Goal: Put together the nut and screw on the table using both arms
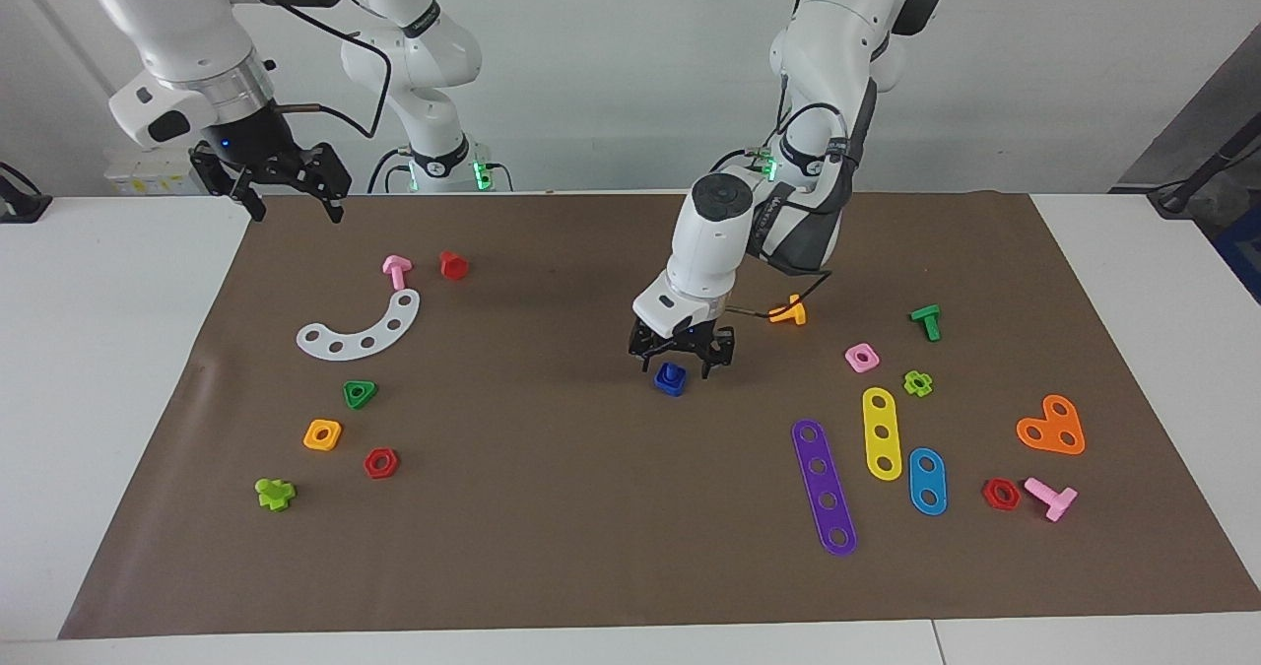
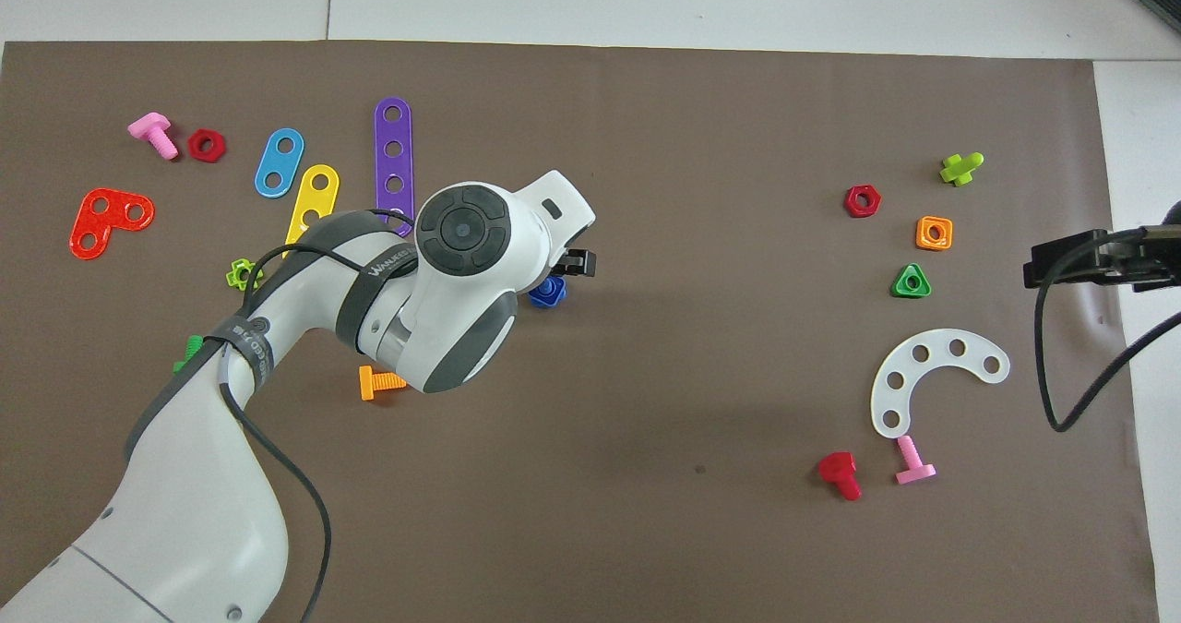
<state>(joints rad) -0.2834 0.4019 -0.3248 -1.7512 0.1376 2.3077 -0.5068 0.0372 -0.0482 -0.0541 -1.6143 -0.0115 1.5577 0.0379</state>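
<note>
Left gripper (image 1: 682, 354) hangs wide open just above the dark-blue nut and screw (image 1: 670, 378), which rest joined on the brown mat mid-counter, apparently set down as finished. Right gripper (image 1: 286, 184), open and empty, waits raised over the mat's edge

A wide white table (image 1: 118, 369) carries a large brown paper-like mat (image 1: 552, 507). Near the mat's middle sits a small dark-blue plastic nut on its matching screw (image 1: 670, 378). Toward the right arm's end lie a white curved plate with holes (image 1: 361, 330), a pink bolt (image 1: 396, 271), a red bolt (image 1: 453, 265) and an orange square nut (image 1: 322, 434). Toward the left arm's end lie purple (image 1: 824, 486), yellow (image 1: 881, 432) and blue strips (image 1: 927, 480), an orange heart-shaped plate (image 1: 1052, 427) and a green bolt (image 1: 926, 321).
</note>
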